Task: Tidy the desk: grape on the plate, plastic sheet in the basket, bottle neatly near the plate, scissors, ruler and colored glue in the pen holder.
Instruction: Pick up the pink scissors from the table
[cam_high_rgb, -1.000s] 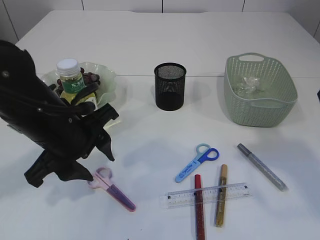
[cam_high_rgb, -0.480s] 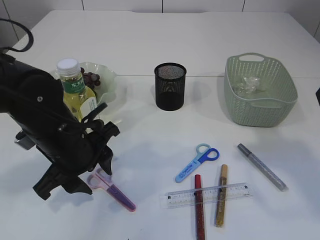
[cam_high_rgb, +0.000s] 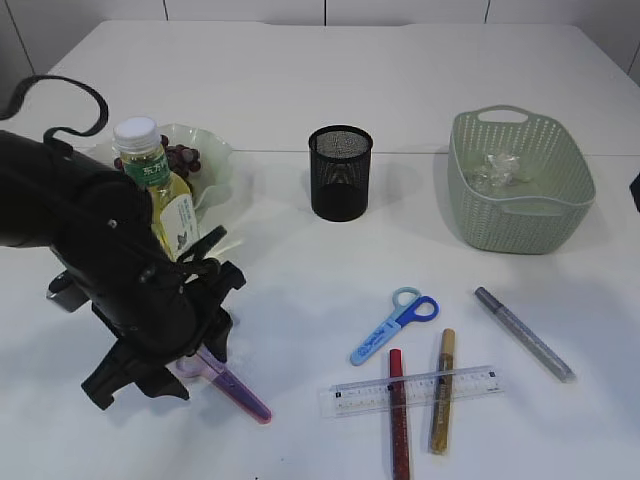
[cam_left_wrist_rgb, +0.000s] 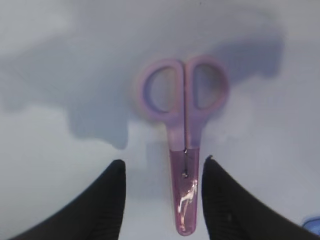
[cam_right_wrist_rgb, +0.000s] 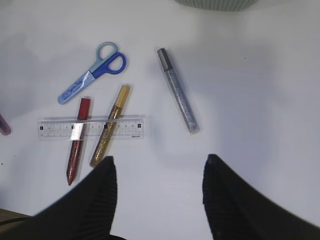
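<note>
My left gripper (cam_left_wrist_rgb: 162, 197) hangs with jaws apart astride the pink plastic scissors (cam_left_wrist_rgb: 183, 145); the blade lies off-centre, so closing may skid them across the white surface (cam_high_rgb: 300, 290).

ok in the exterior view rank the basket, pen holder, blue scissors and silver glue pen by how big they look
1. basket
2. pen holder
3. and 4. silver glue pen and blue scissors: they look alike in length, so no ranking; the scissors are wider at the handles.
</note>
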